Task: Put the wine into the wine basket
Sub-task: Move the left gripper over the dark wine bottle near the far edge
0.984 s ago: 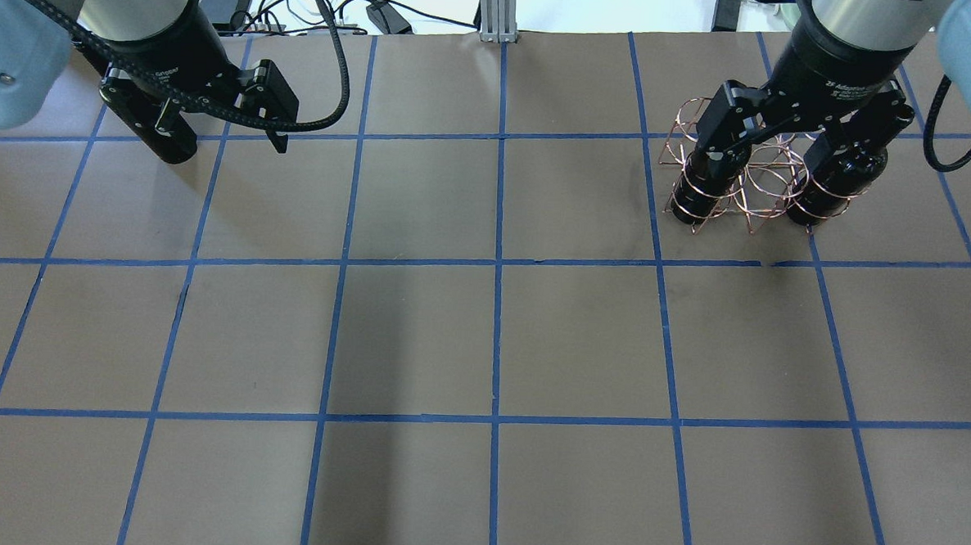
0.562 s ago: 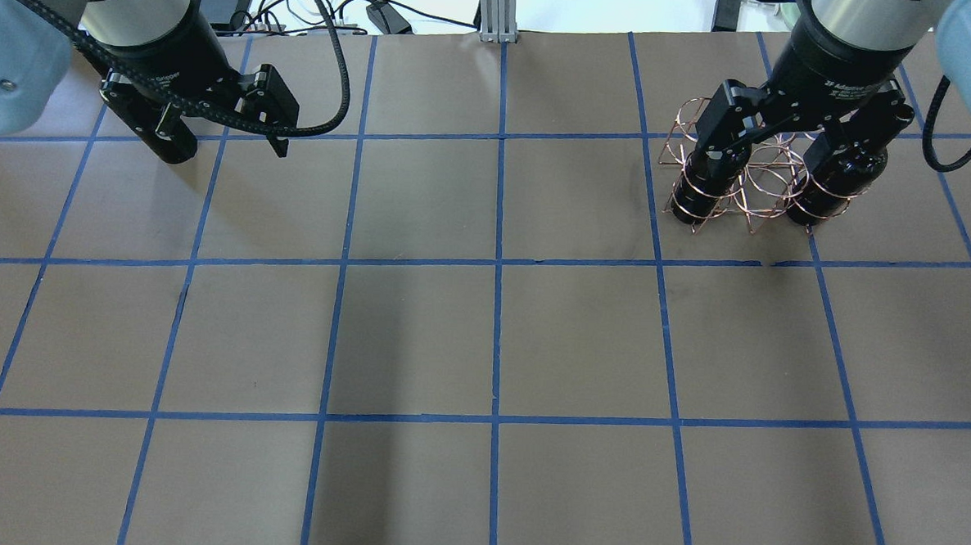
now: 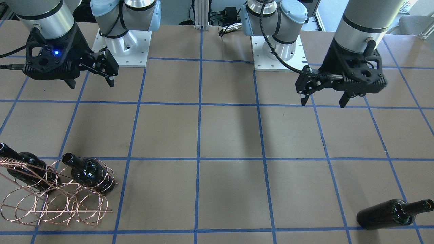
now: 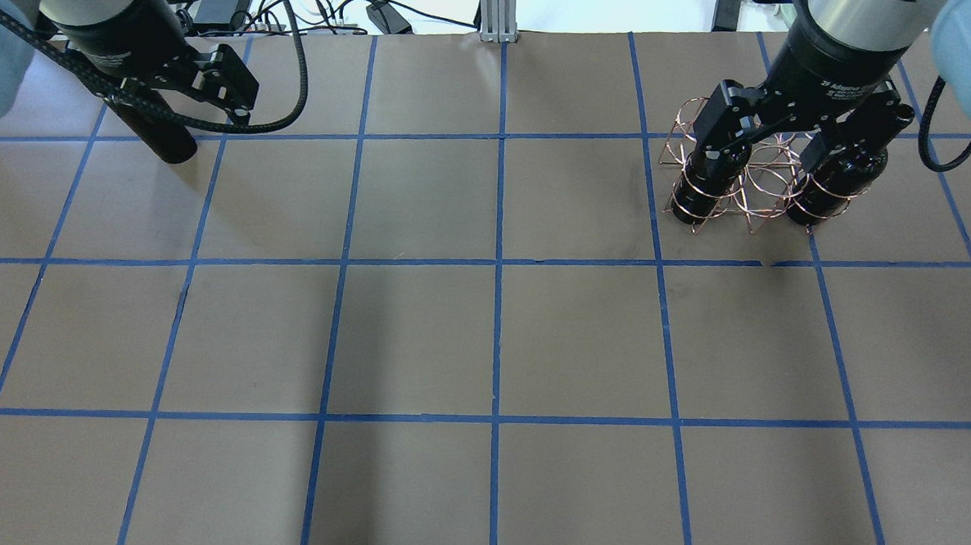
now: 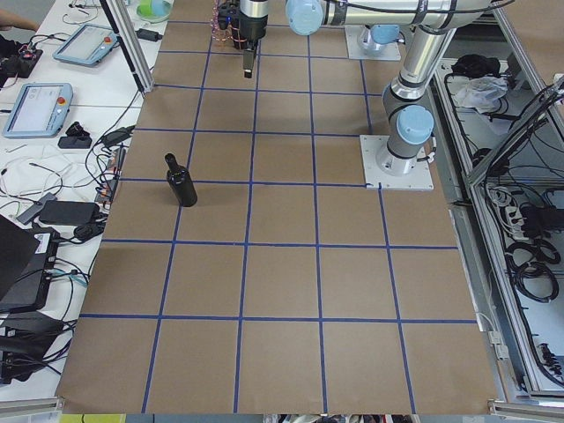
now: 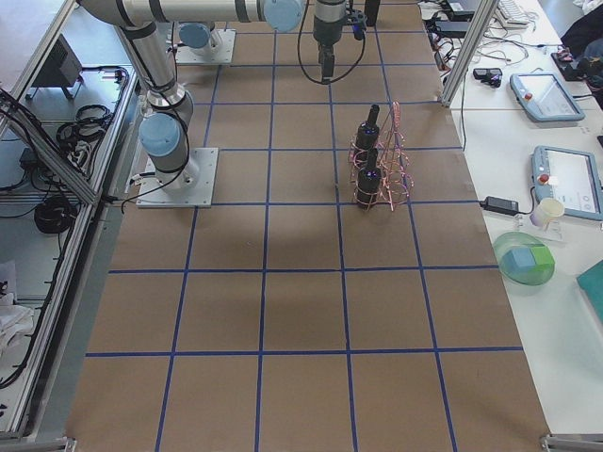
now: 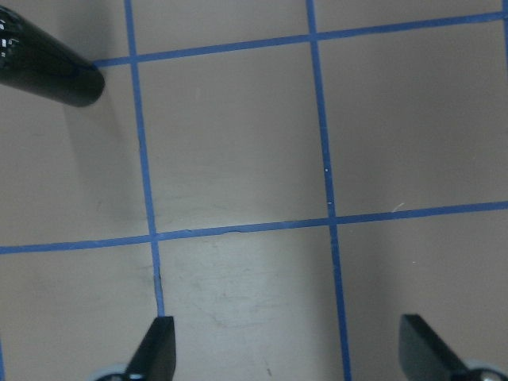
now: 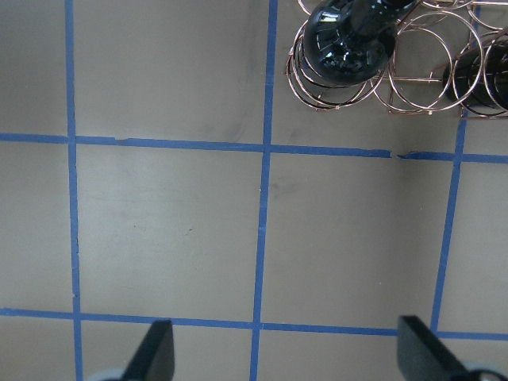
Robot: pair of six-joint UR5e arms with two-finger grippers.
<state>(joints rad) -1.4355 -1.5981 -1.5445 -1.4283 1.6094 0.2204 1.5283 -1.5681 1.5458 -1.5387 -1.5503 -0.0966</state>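
Overhead view: left tool (image 3: 322, 101), released and empty, has shifted toward frame's upper left near the loose wine (image 3: 390, 213); right tool (image 3: 91, 82) released beside wine basket (image 3: 57, 200) holding two; pickup likely next.

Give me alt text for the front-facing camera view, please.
Two dark wine bottles stand in a copper wire basket at lower left; a third bottle stands alone at lower right. The left gripper and right gripper hang open and empty above the brown gridded table.
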